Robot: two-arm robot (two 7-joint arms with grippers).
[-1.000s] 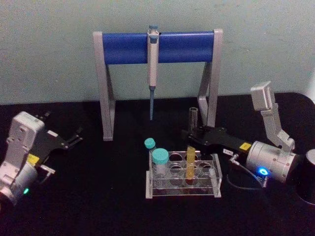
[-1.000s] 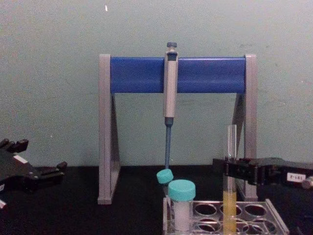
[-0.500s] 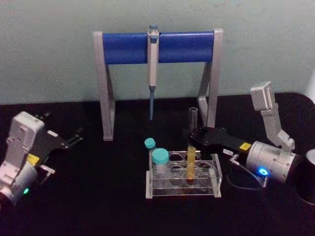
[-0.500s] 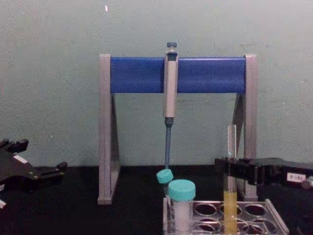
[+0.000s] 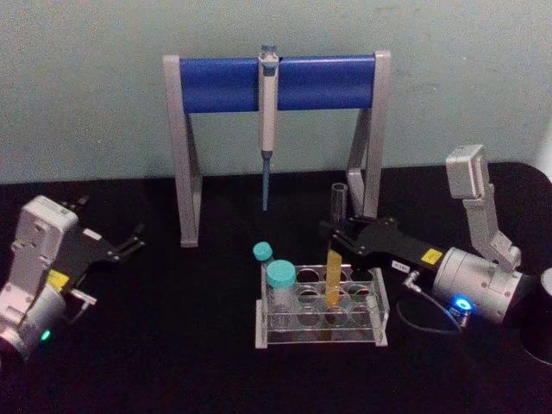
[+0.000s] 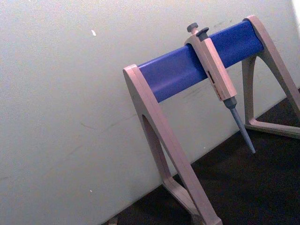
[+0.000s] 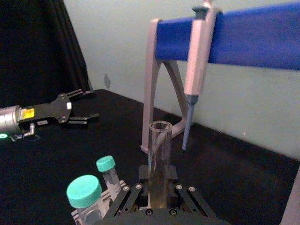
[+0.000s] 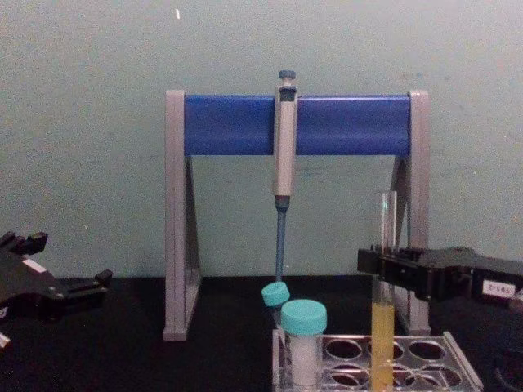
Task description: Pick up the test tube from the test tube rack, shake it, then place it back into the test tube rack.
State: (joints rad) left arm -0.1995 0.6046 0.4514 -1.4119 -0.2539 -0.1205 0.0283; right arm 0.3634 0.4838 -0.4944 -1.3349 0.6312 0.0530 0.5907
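Observation:
The test tube (image 5: 334, 250) is a thin clear glass tube with yellow-orange liquid in its lower part. It leans a little, its lower end still inside the clear test tube rack (image 5: 319, 334). My right gripper (image 5: 339, 231) is shut on the tube's clear middle, above the liquid. From the chest, the tube (image 8: 384, 286) stands upright over the rack (image 8: 459, 361) with the right gripper (image 8: 382, 266) clamped on it. The right wrist view looks down on the tube's open mouth (image 7: 160, 126). My left gripper (image 5: 131, 241) rests open at the far left of the table.
A grey-legged stand with a blue bar (image 5: 216, 84) stands behind the rack, a pipette (image 5: 268, 103) hanging from it. Two teal-capped tubes (image 5: 280, 276) sit in the rack's left holes. A dark cylinder (image 5: 539, 323) is at the right edge.
My right gripper has risen a little with the test tube, so the liquid column sits higher in the rack. The left arm has not moved.

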